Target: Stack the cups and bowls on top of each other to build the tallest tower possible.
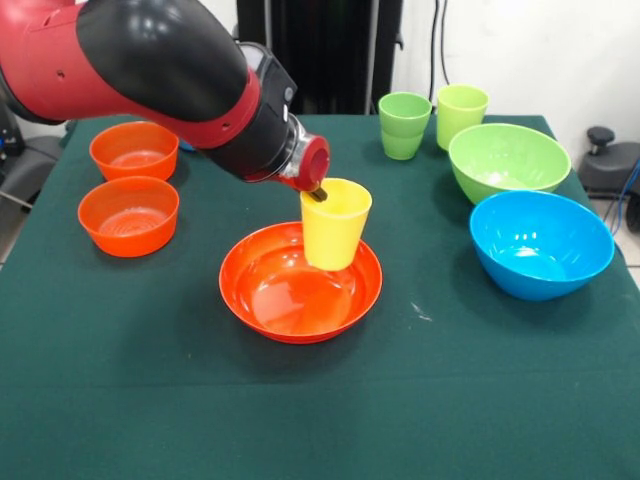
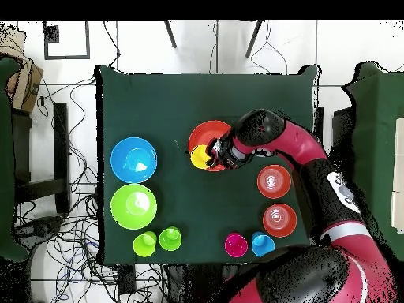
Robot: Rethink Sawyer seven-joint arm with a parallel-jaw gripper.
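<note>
A dark green cloth covers the table (image 1: 120, 380), which stands on a pale floor strewn with black cables (image 2: 75, 237); a white wall runs behind it. The arm (image 1: 170, 70) reaches down over the middle, and its gripper (image 1: 316, 193) is closed on the rim of a yellow cup (image 1: 334, 224), one finger dipping inside. The cup hangs upright over the wide orange bowl (image 1: 290, 295), its base low in the bowl; I cannot tell whether it touches.

Two small orange bowls (image 1: 128, 214) sit side by side near one table edge, well apart from the wide one. At the opposite side the blue bowl (image 1: 540, 243) and the lime bowl (image 1: 508, 160) lie next to each other, with two green cups (image 1: 404, 125) just beyond the lime one. From above, a pink cup (image 2: 236, 244) and a blue cup (image 2: 263, 244) stand together by the edge nearest the robot's base.
</note>
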